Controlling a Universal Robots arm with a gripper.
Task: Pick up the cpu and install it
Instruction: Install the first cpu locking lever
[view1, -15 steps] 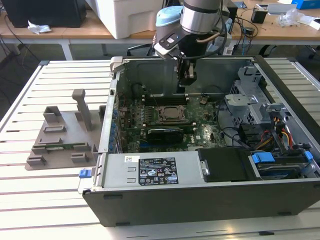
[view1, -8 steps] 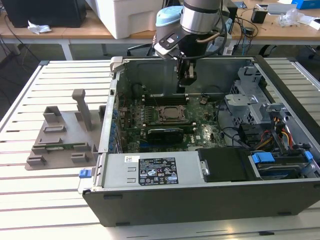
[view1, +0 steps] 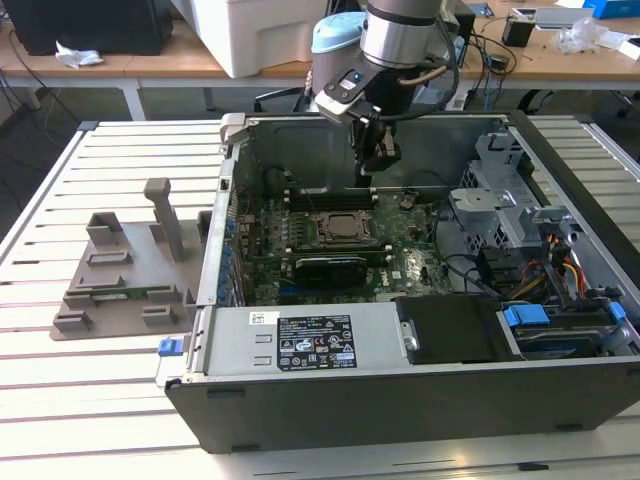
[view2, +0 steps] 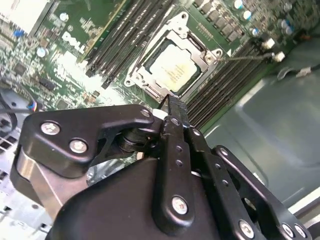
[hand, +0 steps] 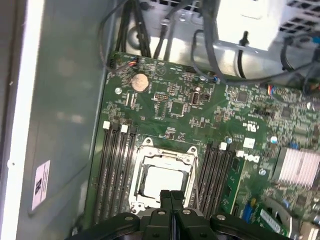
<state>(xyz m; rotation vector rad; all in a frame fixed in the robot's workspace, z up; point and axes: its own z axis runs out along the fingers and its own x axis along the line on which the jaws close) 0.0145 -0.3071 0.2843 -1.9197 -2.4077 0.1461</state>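
— What sort of place is this?
— A robotics lab: a robot arm (view1: 400, 35) over an open computer case (view1: 400, 400) on a slatted metal table (view1: 45, 370), with cluttered desks (view1: 150, 62) behind.

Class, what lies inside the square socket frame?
The cpu lies in the socket frame, pale top showing. In the first wrist view the gripper covers one edge; anything beneath it is hidden.
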